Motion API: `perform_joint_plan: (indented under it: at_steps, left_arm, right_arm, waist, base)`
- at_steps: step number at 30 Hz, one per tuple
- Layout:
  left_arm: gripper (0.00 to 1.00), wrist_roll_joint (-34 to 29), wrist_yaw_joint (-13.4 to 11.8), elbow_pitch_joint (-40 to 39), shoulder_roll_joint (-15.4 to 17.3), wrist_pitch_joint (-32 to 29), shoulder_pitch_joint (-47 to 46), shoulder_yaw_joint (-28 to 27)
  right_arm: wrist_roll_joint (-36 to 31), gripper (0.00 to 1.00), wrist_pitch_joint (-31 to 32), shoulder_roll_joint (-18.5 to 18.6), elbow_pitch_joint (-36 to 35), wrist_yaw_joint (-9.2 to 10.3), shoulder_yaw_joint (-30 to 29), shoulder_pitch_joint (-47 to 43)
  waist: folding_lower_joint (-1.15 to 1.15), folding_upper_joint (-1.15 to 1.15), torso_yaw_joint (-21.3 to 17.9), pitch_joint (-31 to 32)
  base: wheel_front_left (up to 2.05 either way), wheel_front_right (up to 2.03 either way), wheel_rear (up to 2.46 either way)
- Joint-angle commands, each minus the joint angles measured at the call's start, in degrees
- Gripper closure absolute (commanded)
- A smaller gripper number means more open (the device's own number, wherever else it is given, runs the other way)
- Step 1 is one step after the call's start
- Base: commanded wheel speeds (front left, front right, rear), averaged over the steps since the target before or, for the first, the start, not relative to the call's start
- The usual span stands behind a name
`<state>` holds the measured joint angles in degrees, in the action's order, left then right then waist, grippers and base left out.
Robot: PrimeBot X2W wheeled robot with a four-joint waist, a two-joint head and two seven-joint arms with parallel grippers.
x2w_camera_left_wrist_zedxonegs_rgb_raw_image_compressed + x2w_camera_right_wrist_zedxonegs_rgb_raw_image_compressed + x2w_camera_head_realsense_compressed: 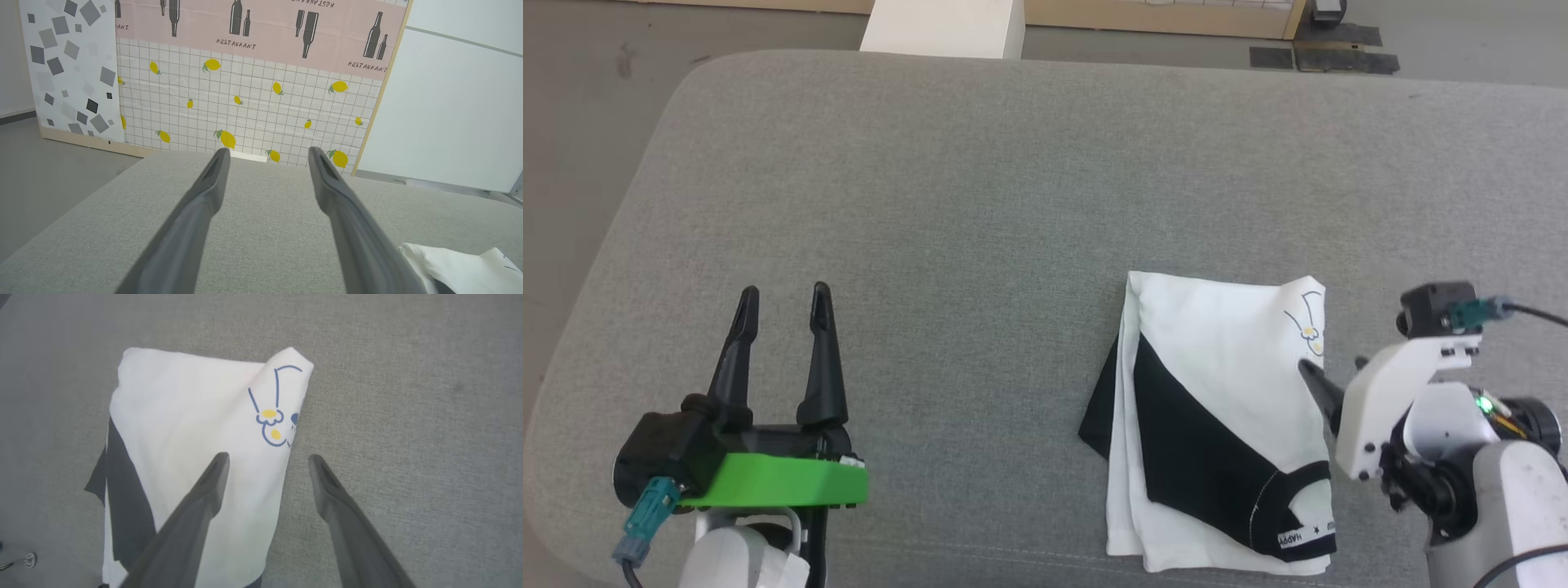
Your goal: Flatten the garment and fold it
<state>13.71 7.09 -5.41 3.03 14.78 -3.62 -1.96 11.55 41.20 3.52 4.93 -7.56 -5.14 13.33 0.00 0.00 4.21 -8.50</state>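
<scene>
The garment (1217, 392) lies folded into a compact rectangle on the right of the grey padded surface (980, 204), white with a black diagonal panel and a black collar at its near end. Its white corner carries a small blue and yellow print (271, 412). My right gripper (1331, 365) hovers at the garment's right edge, open. In the right wrist view this gripper (268, 457) has one finger over the white cloth and the other over bare grey fabric, holding nothing. My left gripper (784, 292) rests open at the lower left, far from the garment, empty (269, 150). A white corner of the garment (457, 265) shows at the left wrist view's lower right.
The grey surface has rounded far corners with grey floor (580, 122) beyond. A white block (943, 28) stands past the far edge. Patterned panels (253, 81) and a white wall panel (457, 102) stand behind the surface.
</scene>
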Motion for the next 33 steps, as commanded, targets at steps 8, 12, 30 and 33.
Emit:
perform_joint_plan:
  at_steps: [8,12,30,33]
  left_arm:
    - [0.0,0.55,0.39,0.08,-0.15,0.22,-0.84,0.54]
    - [0.0,0.84,0.39,0.05,-0.15,0.22,-1.51,0.74]
    - [0.0,1.14,0.4,0.55,-0.15,0.22,-1.56,0.29]
    - [0.0,0.67,0.4,0.17,-0.15,0.22,-0.88,-0.3]
  right_arm:
    - [-1.17,0.0,1.68,-0.61,2.95,0.08,-1.7,-1.87]
    - [-0.34,0.0,0.74,-0.63,7.28,0.08,-0.88,0.02]
    - [-0.99,1.0,-0.59,0.39,16.17,0.08,6.03,5.09]
    - [-1.3,1.0,0.48,3.94,13.88,0.08,8.33,5.66]
  waist:
    - [0.0,0.0,1.26,-1.76]
    - [0.0,0.0,1.95,-3.01]
    - [0.0,0.0,1.28,-2.67]
    - [0.0,0.0,-1.5,-2.5]
  base:
    - [0.0,0.0,0.0]
    - [0.0,0.0,0.0]
    - [0.0,0.0,0.0]
    - [0.0,0.0,0.0]
